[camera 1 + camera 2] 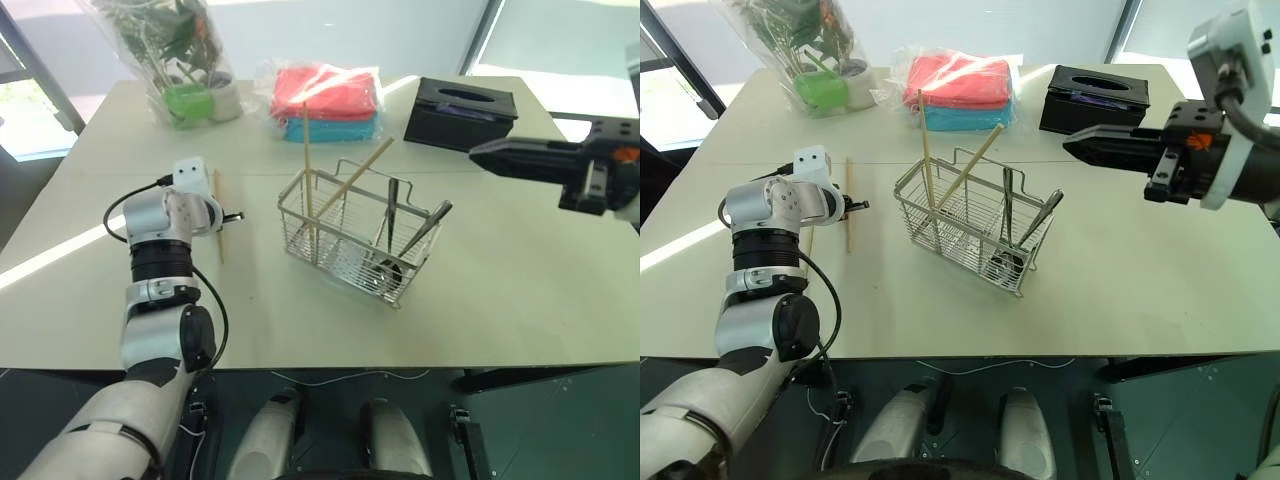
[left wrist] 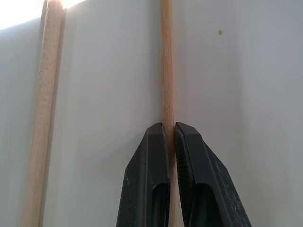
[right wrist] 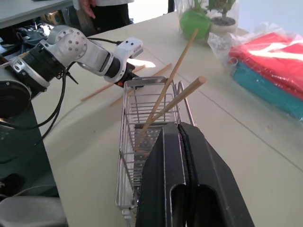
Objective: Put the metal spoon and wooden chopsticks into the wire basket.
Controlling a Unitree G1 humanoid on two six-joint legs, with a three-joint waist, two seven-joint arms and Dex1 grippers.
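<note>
- Rectangular silver wire-mesh basket (image 1: 350,240): stands at table centre on the pale tabletop (image 1: 520,290). Already holds two pale-tan wooden chopsticks (image 1: 307,165) leaning in its 9 o'clock compartment, and slim grey metal utensils (image 1: 393,220), the metal spoon apparently among them, upright toward its 3 o'clock end.
- Remaining pale wooden chopstick (image 1: 218,225): lies flat on the table at 9 o'clock from the basket, well apart from it. A second stick (image 2: 45,118) lies just beside it in the left wrist view.
- Left gripper (image 2: 171,130): black fingers pinched narrow on the flat chopstick, the stick running straight between the pads.
- Right gripper (image 1: 1080,146): black fingers pressed together, empty, held above the table at 2 o'clock from the basket, near the black tissue box (image 1: 462,110).
- Step in hand, as judged: lifting the pinched chopstick for transfer to the basket.
- Handling advice: keep the pinch firm; raise straight up so the neighbouring stick is not dragged; tilt the stick toward upright; carry it above the rim and loop handles; lower the tip into the 9 o'clock compartment; open only once the tip is inside the mesh.
- Risk: thin stick may pivot or slip in the pinch.
- Background: bagged potted plant (image 1: 190,70) at 11 o'clock; wrapped red and blue cloths (image 1: 325,100) at 12 o'clock.
</note>
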